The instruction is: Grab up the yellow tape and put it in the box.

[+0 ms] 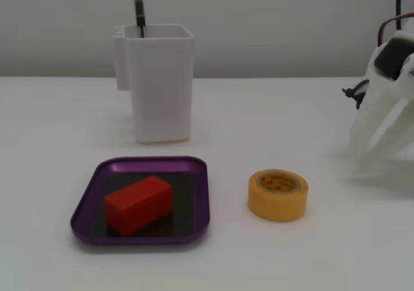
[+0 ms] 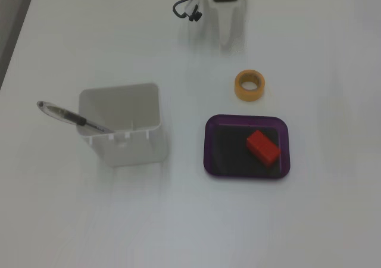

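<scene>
Lying clear beside the box (image 1: 87, 197), the yellow tape (image 1: 278, 194) faces open table; end effector (image 2: 226, 34) state unclear.

One yellow tape (image 1: 277, 194), one box (image 1: 87, 200), one red block (image 1: 138, 204), one white cup (image 1: 158, 84), one pen (image 2: 70, 117).

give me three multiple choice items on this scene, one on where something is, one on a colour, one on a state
1. Where is the red block?
A. inside the purple tray
B. in the white tub
C. on the bare table

2. What colour is the tape roll?
A. blue
B. yellow
C. green

3. What state is the tape roll in?
A. held up in the gripper
B. lying flat on the table, untouched
C. stacked on the block

Answers:
1 A, the block rests on the tray's dark floor in both fixed views.
2 B, its outer band is yellow-orange.
3 B, it lies hole-up outside the tray and the arm is well clear of it.
</scene>
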Controlling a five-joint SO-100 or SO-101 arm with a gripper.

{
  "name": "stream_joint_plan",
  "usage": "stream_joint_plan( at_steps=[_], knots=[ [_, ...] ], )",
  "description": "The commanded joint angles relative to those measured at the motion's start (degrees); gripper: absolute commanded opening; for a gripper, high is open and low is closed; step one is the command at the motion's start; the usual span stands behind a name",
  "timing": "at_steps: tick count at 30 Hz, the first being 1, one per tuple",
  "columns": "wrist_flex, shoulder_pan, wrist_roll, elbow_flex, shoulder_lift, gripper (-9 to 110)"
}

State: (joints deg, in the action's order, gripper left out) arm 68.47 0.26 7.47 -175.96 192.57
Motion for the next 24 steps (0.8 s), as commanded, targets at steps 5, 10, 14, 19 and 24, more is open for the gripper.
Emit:
stream_joint_plan(
  at_steps=[5,10,14,19,24],
  knots=[
    [-0.88,-0.44,0.18,-0.35,3.43,0],
    [-0.88,-0.44,0.26,-0.35,3.43,0],
    [-0.88,-0.44,0.26,-0.35,3.43,0],
    [-1.67,-0.26,0.53,-0.35,3.43,0],
    [-2.64,0.0,0.62,6.33,3.43,0]
  ],
)
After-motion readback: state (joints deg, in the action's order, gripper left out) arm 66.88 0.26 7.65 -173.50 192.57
